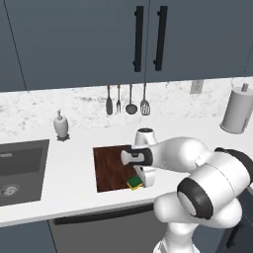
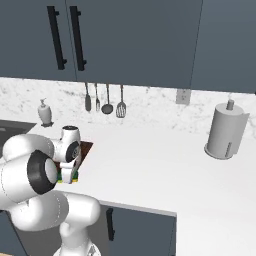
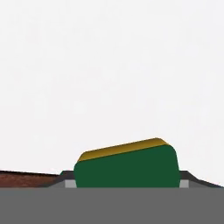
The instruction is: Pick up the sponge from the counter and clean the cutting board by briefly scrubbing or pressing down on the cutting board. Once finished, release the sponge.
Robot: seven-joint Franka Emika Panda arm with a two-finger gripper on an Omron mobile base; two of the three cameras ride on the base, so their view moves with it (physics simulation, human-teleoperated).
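One small green-and-yellow block sponge (image 1: 134, 183) is gripped in the claw (image 1: 138, 182) at the near right corner of the flat reddish-brown wooden cutting board (image 1: 109, 168), so I think it should press down gently and rub a little.

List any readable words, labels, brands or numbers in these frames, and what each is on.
None can be read. The soap bottle, paper towel roll, wall outlet, cabinets, sponge and cutting board all show plain surfaces without lettering.
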